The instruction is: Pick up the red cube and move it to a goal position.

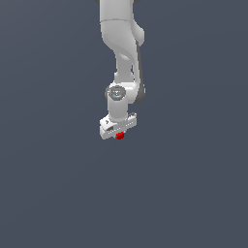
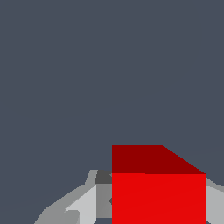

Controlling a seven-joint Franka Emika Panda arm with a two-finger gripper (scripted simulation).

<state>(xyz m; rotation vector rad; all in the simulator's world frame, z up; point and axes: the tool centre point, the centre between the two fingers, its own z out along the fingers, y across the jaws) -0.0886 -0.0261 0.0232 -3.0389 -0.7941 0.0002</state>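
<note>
Pincer pinching red cube on flat sides; prob light, rigid, smooth, may slip if grip loosens.

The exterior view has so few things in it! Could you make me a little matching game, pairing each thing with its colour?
Things:
1. red cube
2. hand
3. background surface

Colours:
A. white
B. dark blue-grey
C. bright red

Pairs: 1-C, 2-A, 3-B. In the wrist view the cube sits between the hand's pale fingers.
</note>
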